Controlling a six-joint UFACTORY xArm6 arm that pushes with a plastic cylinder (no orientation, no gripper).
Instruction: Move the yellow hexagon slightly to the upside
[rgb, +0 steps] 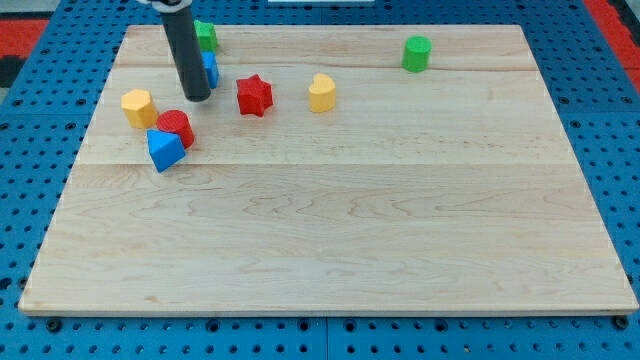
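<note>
The yellow hexagon (138, 107) lies near the board's left edge, in the upper left. My tip (196, 98) is at the end of the dark rod, to the right of the hexagon and apart from it, behind and to the right of the red cylinder (176, 128). A blue triangle (163, 150) touches the red cylinder at its lower left. A blue block (210, 69) is partly hidden behind the rod.
A green block (205, 36) sits at the top left behind the rod. A red star (254, 95) and a yellow heart-like block (321, 93) lie right of my tip. A green cylinder (416, 53) is at the upper right. The wooden board (350, 240) rests on a blue pegboard.
</note>
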